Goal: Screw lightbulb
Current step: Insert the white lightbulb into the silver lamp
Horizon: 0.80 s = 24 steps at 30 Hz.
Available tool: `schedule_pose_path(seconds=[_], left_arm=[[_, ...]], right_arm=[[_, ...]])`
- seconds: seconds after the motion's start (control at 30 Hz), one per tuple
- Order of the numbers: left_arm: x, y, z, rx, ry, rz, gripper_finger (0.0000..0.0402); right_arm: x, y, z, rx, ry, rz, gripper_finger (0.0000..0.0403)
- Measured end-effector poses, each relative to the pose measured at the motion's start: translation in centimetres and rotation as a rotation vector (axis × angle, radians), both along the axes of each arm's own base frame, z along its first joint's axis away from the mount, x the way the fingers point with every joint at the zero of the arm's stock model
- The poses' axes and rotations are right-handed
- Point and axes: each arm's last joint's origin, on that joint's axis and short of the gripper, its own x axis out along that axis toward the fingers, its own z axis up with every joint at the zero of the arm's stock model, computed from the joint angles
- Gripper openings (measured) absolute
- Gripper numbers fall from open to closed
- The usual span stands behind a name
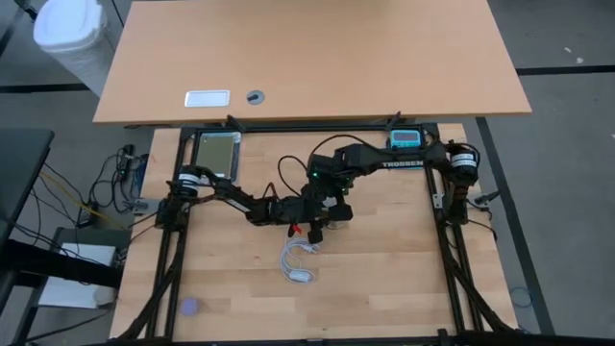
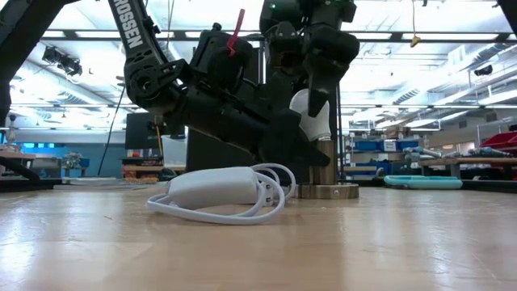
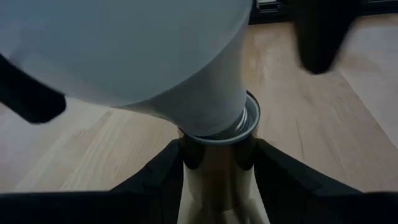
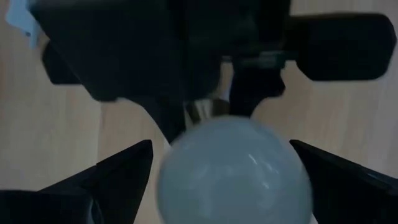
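- Lightbulb (image 3: 143, 56) sits tilted in the metal socket (image 3: 217, 162), mid-worktop (image 1: 384, 279), base barely entered.
- Left tool (image 3: 217, 171) clenched on the socket stem, steadying it.
- Right tool (image 4: 230, 162) spread wide around the globe, fingers apart from it, above at 12 o'clock.
- Judgement: straighten the bulb first; then grip lightly and turn, or the threads may cross.

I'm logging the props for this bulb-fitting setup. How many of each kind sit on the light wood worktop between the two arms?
lightbulb: 1
metal socket: 1
white cable with its switch: 1
Total: 3
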Motion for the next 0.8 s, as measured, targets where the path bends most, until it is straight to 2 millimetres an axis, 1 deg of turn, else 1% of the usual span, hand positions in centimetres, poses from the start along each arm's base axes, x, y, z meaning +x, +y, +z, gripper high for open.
schedule_pose_path(seconds=[0.13, 0.23, 0.5, 0.63, 0.7, 0.8], left_arm=[[0.0, 0.0, 0.0, -0.002, -0.003, -0.005, 0.0175], [0.0, 0.0, 0.0, -0.001, -0.005, -0.005, 0.0175], [0.0, 0.0, 0.0, -0.013, -0.008, 0.009, 0.0175], [0.0, 0.0, 0.0, -0.019, -0.009, 0.018, 0.0175], [0.0, 0.0, 0.0, -0.021, -0.010, 0.020, 0.0175], [0.0, 0.0, 0.0, -0.021, -0.010, 0.027, 0.0175]], right_arm=[[0.0, 0.0, 0.0, -0.003, 0.002, -0.001, 0.0368], [-0.1, 0.0, -0.1, 0.000, 0.014, -0.006, 0.0355], [-0.1, 0.8, -0.1, -0.004, 0.023, 0.013, 0.0294], [-0.1, 1.0, -0.1, -0.010, 0.021, 0.020, 0.0271], [-0.1, 1.1, -0.1, -0.022, 0.022, 0.019, 0.0266], [-0.1, 1.1, -0.1, -0.030, 0.022, 0.015, 0.0270]])
